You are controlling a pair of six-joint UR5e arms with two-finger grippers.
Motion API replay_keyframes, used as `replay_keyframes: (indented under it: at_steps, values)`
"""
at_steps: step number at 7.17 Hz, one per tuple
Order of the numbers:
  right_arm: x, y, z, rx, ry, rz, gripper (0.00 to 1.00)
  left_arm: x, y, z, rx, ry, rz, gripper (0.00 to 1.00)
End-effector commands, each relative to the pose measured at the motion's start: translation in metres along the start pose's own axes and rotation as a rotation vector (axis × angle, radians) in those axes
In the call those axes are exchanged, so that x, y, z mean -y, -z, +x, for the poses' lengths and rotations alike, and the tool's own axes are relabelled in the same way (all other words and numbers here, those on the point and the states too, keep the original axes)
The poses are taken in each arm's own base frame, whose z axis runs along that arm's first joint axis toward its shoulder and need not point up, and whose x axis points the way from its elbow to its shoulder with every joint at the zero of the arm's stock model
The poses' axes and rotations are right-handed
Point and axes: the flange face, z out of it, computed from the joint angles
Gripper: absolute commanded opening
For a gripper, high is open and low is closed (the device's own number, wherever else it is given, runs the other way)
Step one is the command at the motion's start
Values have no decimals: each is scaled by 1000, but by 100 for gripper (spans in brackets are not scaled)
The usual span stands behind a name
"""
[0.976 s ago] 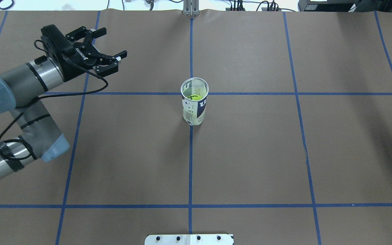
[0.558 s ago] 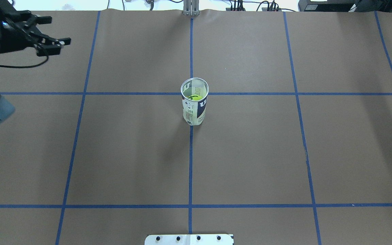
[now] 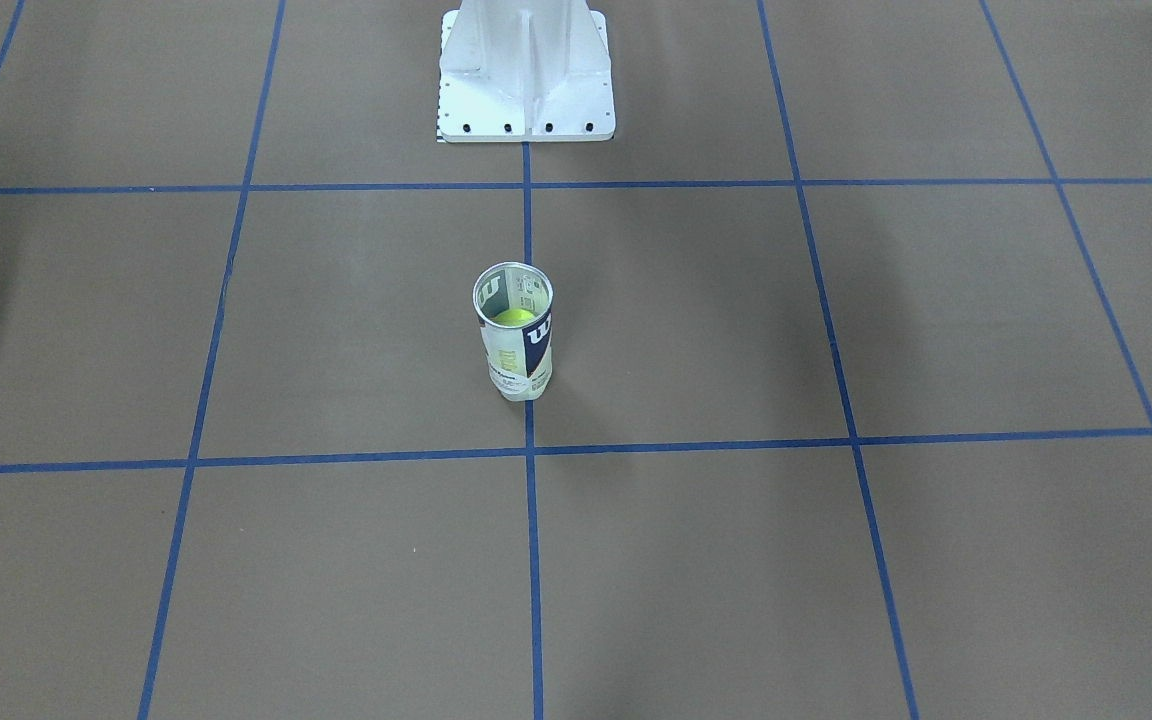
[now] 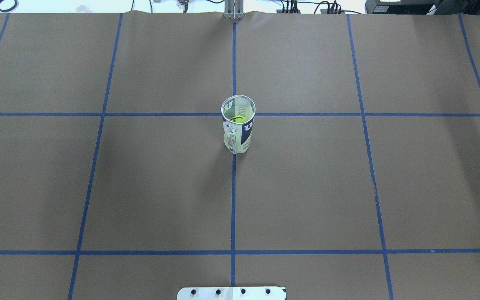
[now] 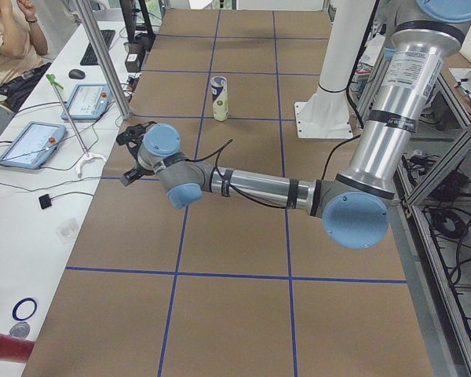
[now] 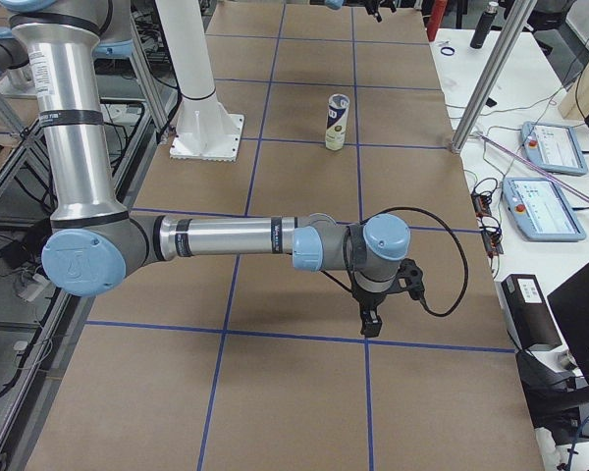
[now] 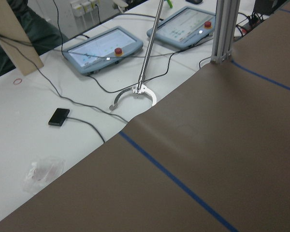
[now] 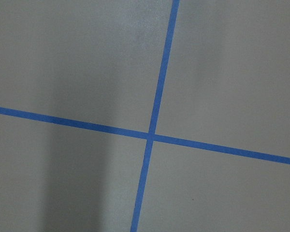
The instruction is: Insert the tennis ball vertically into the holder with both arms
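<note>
Well apart from both claws, at the middle of the brown-papered table, the tennis-ball can is stood upright with its mouth open. A yellow-green tennis ball is seen inside it, below the rim.

Over the last second the left gripper has been drawn away from the can toward the table's edge on the operators' side. In the overhead view only a black sliver of it is left at the border, where the whole claw and forearm were shown a second ago. Its fingers are spread now. The right gripper is pointed down at the table, far out from the can on the opposite side, and its fingers are spread too. From this it is judged that the insertion is done and the arms are being parked.

Just beyond the left claw the table's edge is met. Past it a white bench is set with touch-screen pendants, cables and an aluminium post, so little room is judged to be left outward there. Between each claw and the can only paper and blue tape lines are seen, so inward travel is judged unobstructed. Behind the can, on the robot's side, the white pedestal is stood.
</note>
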Motion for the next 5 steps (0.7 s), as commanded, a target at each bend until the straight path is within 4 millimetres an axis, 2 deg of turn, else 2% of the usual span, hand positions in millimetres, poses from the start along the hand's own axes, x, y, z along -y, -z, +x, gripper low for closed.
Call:
replay_keyframes:
  at_steps: [1,2,3,5]
  values:
    - [-2,-1,1,0,-3,-2,99,-58,2,-47,20,236,-223,99]
    - [-1,-1,1,0,-11,-2,99,-105,1,-60,27,314,-291,99]
    - [-2,-1,2,1,-14,-3,99,-130,-8,-66,36,390,-372,99]
    - [-4,-3,3,-1,-20,-6,99,-155,-2,-87,150,537,-528,99]
